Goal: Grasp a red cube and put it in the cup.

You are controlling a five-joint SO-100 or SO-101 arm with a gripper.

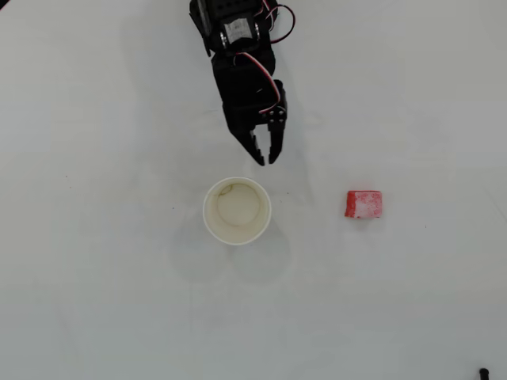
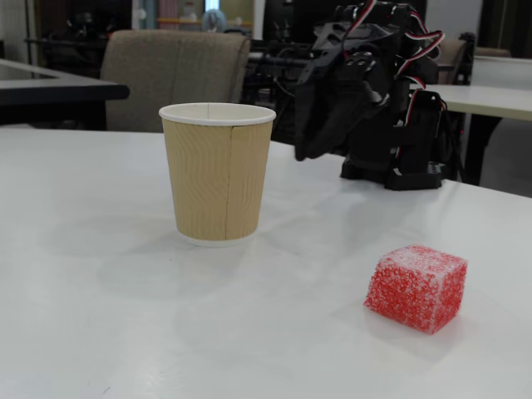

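Fingers of your gripper (image 1: 266,161) stand slightly apart in the overhead view, with a narrow gap between the two dark tips and nothing held in it. You can see the black arm (image 1: 242,67) reaching down from the top edge of that view, its red and white wires looping beside the motor housing, and the tips point toward the cup (image 1: 207,224) without touching it; they hover just above its rim in the picture, a little to the right of the cup's centre line. Your cup stands upright on the white table (image 1: 95,301), and from above you look straight into its cream inside, which holds no block. In the fixed view the cup (image 2: 217,174) shows a tan ribbed wall with a white rim and a vertical seam, and your gripper (image 2: 309,151) hangs behind it and to its right, raised off the table; from this side you cannot make out the gap between the fingers. Your red cube (image 1: 364,203) lies on the table well apart from the cup, to its right in the overhead view, with a whitish top face and red edges. In the fixed view the red cube (image 2: 416,287) sits in the near right foreground, speckled white over red, clear of both cup and gripper.
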